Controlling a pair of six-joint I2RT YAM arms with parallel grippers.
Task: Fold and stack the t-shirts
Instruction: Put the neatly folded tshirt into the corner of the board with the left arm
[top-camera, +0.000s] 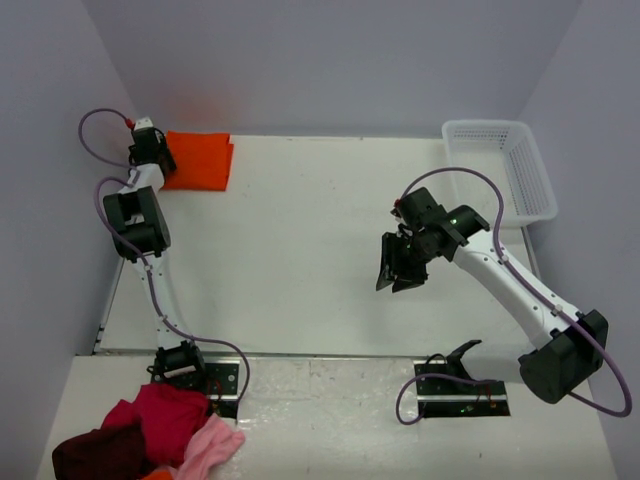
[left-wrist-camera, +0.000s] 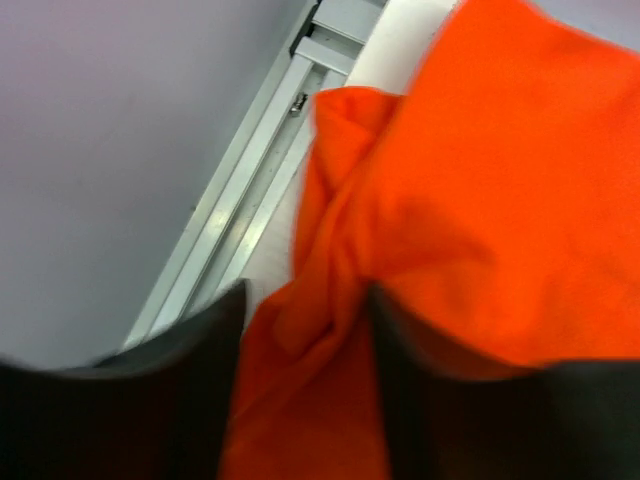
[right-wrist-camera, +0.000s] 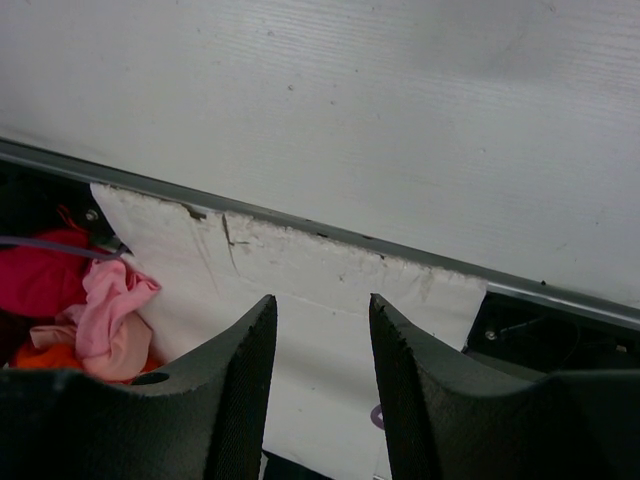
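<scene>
A bright orange t-shirt (top-camera: 198, 160) lies folded at the table's far left corner. My left gripper (top-camera: 152, 150) is at the shirt's left edge, reaching out near the wall. In the left wrist view the orange cloth (left-wrist-camera: 470, 190) fills the frame, and a bunched ridge of it runs down between the two dark fingers (left-wrist-camera: 185, 400), touching both; the gripper (left-wrist-camera: 305, 400) is half open around that fold. My right gripper (top-camera: 400, 268) hangs open and empty over the right middle of the table; in its wrist view nothing is between the fingers (right-wrist-camera: 230, 400).
A white mesh basket (top-camera: 500, 165) stands at the far right. A pile of red, maroon and pink clothes (top-camera: 150, 435) lies at the near left by the left arm's base, and also shows in the right wrist view (right-wrist-camera: 90, 310). A metal rail (left-wrist-camera: 240, 210) edges the table by the wall.
</scene>
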